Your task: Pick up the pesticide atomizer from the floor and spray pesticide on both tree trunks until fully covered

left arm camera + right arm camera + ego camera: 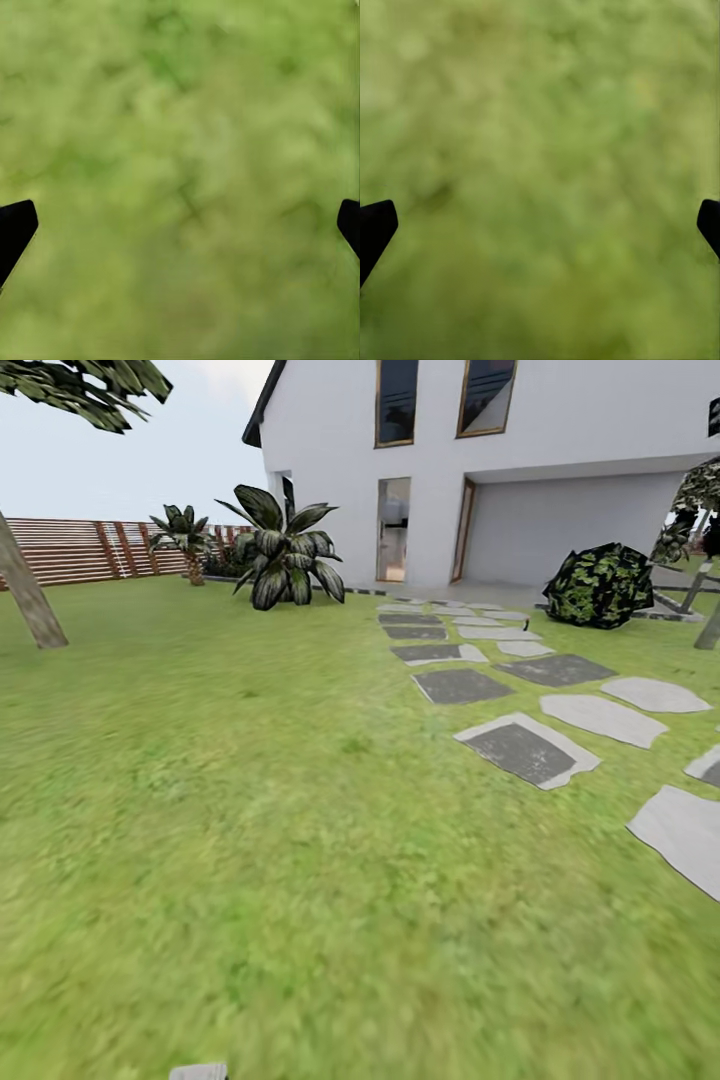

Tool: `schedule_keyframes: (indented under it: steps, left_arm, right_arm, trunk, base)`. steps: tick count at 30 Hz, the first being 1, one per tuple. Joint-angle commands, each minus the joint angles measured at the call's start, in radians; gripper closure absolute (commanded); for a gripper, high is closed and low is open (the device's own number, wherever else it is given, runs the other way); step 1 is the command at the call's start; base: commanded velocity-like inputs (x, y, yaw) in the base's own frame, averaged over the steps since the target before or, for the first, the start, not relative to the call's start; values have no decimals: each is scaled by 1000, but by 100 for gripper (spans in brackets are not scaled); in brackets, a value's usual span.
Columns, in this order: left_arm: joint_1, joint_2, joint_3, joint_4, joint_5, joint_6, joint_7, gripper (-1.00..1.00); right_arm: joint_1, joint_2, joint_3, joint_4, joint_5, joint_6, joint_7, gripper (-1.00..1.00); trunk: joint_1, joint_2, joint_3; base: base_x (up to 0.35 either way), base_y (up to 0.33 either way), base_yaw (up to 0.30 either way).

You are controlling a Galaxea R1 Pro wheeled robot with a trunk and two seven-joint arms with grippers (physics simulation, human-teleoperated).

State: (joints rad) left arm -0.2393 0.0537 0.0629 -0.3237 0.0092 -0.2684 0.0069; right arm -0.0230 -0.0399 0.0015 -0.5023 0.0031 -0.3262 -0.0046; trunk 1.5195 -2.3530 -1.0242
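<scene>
The left gripper [180, 225] points straight down, its two black fingers [15, 229] spread wide apart with nothing between them. The right gripper [540, 225] hangs the same way, fingers [375, 229] parted wide and empty.

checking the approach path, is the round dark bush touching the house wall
Cannot tell. In the head view the bush overlaps the base of the white house wall, but from this angle no gap or contact between them shows plainly.
</scene>
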Motion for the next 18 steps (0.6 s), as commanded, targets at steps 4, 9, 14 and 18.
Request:
schedule_keyframes:
  steps: [4,9,14,18]
  left_arm:
    - [0,0,0,0,0,0,0,-100]
    - [0,0,0,0,0,0,-1,-100]
    - [0,0,0,0,0,0,-1,-100]
    - [0,0,0,0,0,0,0,-100]
  right_arm:
    - [0,0,0,-1,0,0,0,-100]
    - [0,0,0,0,0,0,0,-100]
    - [0,0,0,-1,0,0,0,-100]
    - [0,0,0,-1,0,0,0,-100]
  trunk:
    - [0,0,0]
    - [0,0,0]
    - [0,0,0]
    - [0,0,0]
  base:
    - [343,0,-1]
    - [343,0,-1]
    - [343,0,-148]
    - [343,0,-248]
